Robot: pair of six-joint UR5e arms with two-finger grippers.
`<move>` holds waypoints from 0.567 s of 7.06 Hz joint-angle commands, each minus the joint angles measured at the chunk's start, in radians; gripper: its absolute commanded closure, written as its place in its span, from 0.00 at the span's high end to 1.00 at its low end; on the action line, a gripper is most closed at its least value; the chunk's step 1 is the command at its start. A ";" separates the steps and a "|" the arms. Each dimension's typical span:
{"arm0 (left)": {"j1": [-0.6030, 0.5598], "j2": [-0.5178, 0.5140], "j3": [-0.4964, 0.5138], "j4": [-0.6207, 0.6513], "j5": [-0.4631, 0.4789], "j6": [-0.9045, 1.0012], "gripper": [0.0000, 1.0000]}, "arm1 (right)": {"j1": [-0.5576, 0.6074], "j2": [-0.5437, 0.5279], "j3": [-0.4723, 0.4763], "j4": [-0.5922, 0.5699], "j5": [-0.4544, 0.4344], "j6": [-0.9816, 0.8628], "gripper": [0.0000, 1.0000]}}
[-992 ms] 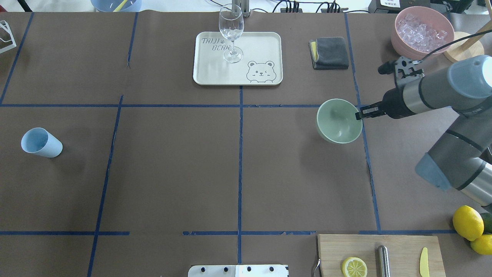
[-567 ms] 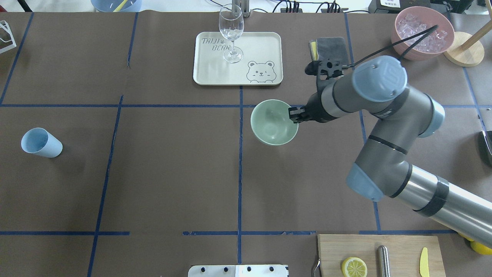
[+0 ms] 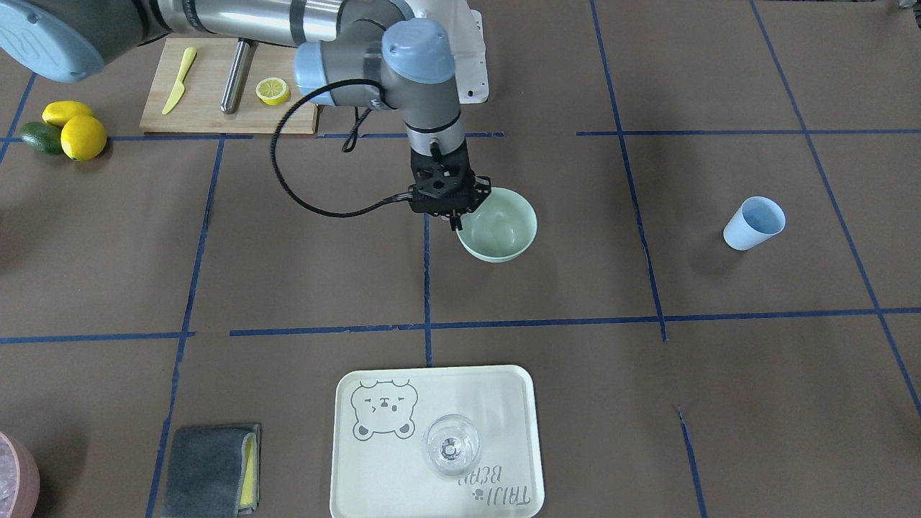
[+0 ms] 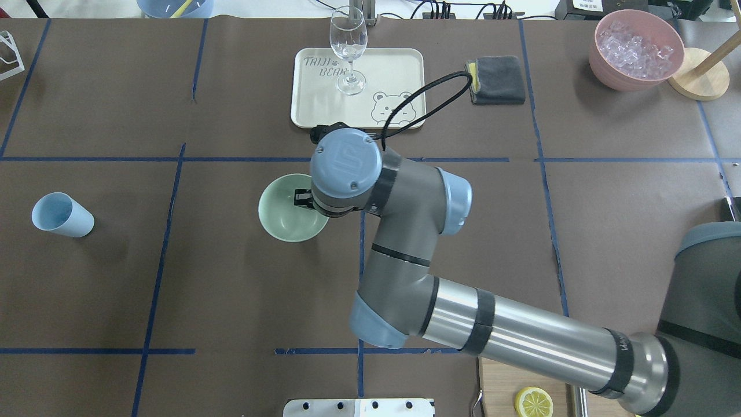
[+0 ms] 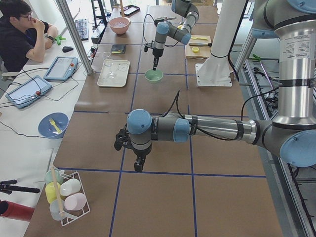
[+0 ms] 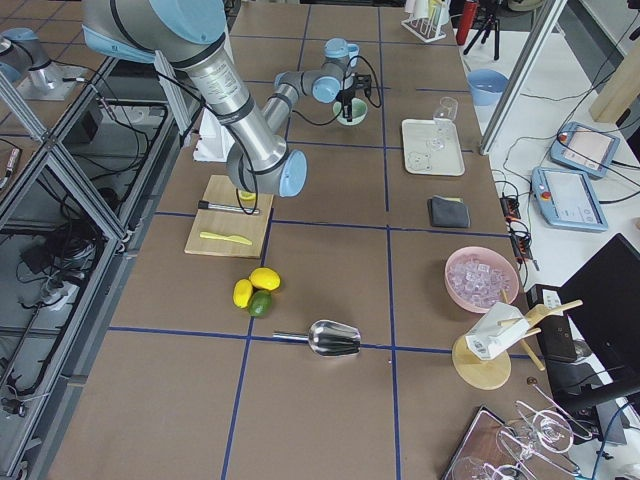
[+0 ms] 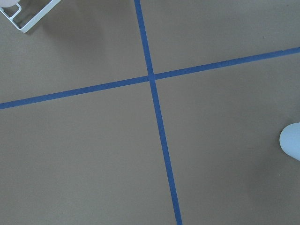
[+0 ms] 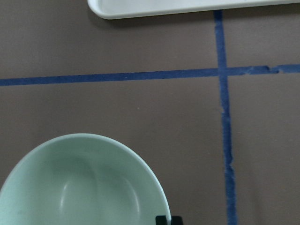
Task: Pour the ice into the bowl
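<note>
The pale mint-green bowl (image 4: 283, 217) is just left of the table's centre line and is empty inside. My right gripper (image 4: 301, 198) is shut on its rim on the right side. This also shows in the front view, with the gripper (image 3: 455, 219) and the bowl (image 3: 504, 230), and in the right wrist view, with the bowl (image 8: 79, 187). The ice (image 4: 635, 45) lies heaped in the pink container (image 4: 602, 63) at the far right corner. My left gripper (image 5: 139, 167) shows only in the left side view, hanging over bare table; I cannot tell if it is open or shut.
A light blue cup (image 4: 61, 214) stands at the left. A cream tray (image 4: 393, 69) holds a wine glass (image 4: 348, 49). A grey cloth (image 4: 496, 78) lies right of the tray. A cutting board (image 3: 209, 108), lemons (image 3: 75, 129) and a metal scoop (image 6: 335, 338) lie on my right side.
My right arm has swept left across the table with the bowl in its grip, from the right half to just left of the centre line.
</note>
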 commanded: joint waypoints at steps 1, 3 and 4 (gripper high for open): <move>0.000 0.000 0.001 0.000 0.000 0.001 1.00 | -0.019 0.091 -0.118 0.001 -0.010 0.031 0.03; 0.000 0.000 0.001 0.002 0.000 0.001 1.00 | -0.022 0.089 -0.118 0.000 -0.022 0.036 1.00; 0.000 0.000 0.001 0.002 0.000 0.001 1.00 | -0.012 0.088 -0.104 0.004 -0.021 0.025 1.00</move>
